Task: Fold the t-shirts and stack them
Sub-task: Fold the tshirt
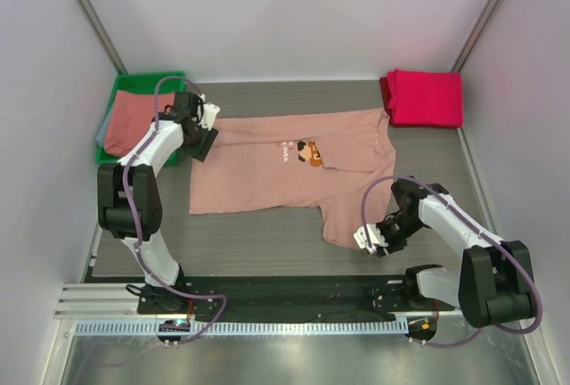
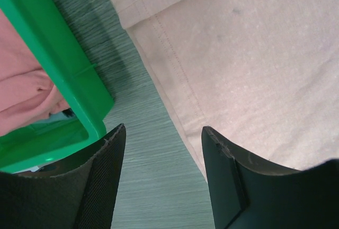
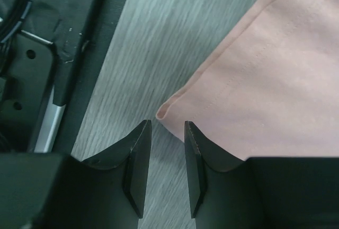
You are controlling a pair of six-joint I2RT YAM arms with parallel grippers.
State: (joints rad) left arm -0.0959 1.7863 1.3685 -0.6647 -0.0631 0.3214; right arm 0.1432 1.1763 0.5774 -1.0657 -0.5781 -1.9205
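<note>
A salmon-pink t-shirt (image 1: pixel 267 167) with a pixel-art print lies spread on the table, one side folded down toward the front. My left gripper (image 1: pixel 203 143) is open at the shirt's left edge (image 2: pixel 254 54); its fingers straddle the hem and bare table. My right gripper (image 1: pixel 367 238) is open with a narrow gap, at the shirt's near corner (image 3: pixel 167 111), which lies just ahead of the fingertips and is not held. A folded magenta t-shirt (image 1: pixel 426 98) lies at the back right. Another salmon t-shirt (image 1: pixel 134 122) lies in the green bin.
The green plastic bin (image 1: pixel 142 82) stands at the back left, close beside my left gripper, and its rim shows in the left wrist view (image 2: pixel 58 70). A black base strip (image 3: pixel 47 54) and rail run along the table's near edge. White walls enclose the table.
</note>
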